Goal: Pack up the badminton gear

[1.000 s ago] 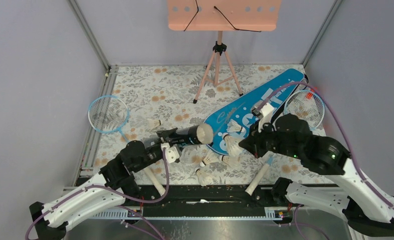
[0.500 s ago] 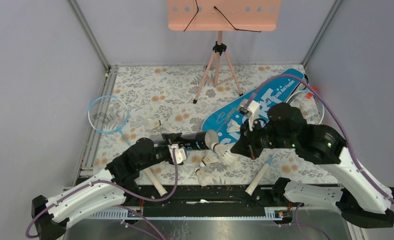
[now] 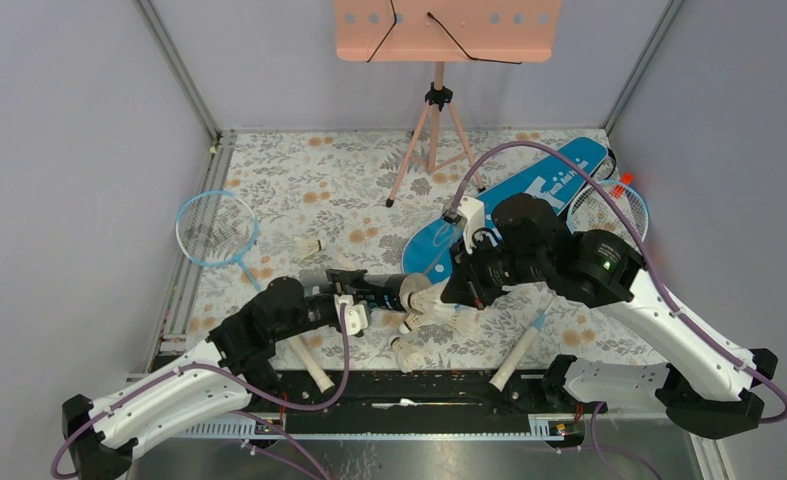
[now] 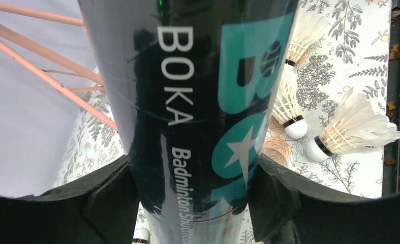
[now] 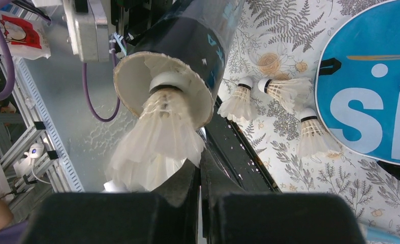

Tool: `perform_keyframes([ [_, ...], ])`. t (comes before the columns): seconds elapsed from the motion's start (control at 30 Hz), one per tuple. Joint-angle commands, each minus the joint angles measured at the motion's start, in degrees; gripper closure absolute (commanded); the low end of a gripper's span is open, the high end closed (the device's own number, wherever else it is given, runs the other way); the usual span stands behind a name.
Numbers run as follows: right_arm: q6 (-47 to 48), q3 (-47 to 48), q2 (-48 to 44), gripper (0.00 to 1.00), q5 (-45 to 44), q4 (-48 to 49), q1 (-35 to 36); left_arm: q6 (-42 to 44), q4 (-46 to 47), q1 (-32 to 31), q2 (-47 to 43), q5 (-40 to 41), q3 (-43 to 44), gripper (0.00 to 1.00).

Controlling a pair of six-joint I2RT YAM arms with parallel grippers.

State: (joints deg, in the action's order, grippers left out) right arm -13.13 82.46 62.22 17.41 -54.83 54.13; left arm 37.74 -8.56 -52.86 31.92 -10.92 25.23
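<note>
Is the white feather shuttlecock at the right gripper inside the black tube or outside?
Partly in. The white feather shuttlecock has its cork head in the open mouth of the black tube; its feathers stick out.

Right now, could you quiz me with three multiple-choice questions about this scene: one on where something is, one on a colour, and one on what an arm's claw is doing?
1. Where is the shuttlecock that the right gripper holds?
A) at the open mouth of the black tube
B) inside a cardboard box
C) in a person's hand

2. What colour is the rim of the racket lying far left in the top view?
A) red
B) light blue
C) yellow

3. What is the left gripper doing?
A) open, holding nothing
B) pressing a button
C) shut on the black tube

Answers:
1 A: the right wrist view shows its cork tip in the tube's mouth.
2 B: the top view shows a light blue hoop.
3 C: the left wrist view shows both fingers against the tube's sides.
</note>
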Motion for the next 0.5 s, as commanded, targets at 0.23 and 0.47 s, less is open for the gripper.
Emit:
perform_keyframes([
  [0.23, -0.9, 5.7, 3.4, 0.86, -0.9, 1.9, -0.2, 0.1, 4.6, 0.0, 0.8, -3.2, 2.0, 0.8],
  [0.47, -0.3, 5.0, 4.2, 0.61, -1.6, 3.2, -0.2, -0.2, 5.6, 0.0, -0.2, -3.9, 1.4, 0.8],
])
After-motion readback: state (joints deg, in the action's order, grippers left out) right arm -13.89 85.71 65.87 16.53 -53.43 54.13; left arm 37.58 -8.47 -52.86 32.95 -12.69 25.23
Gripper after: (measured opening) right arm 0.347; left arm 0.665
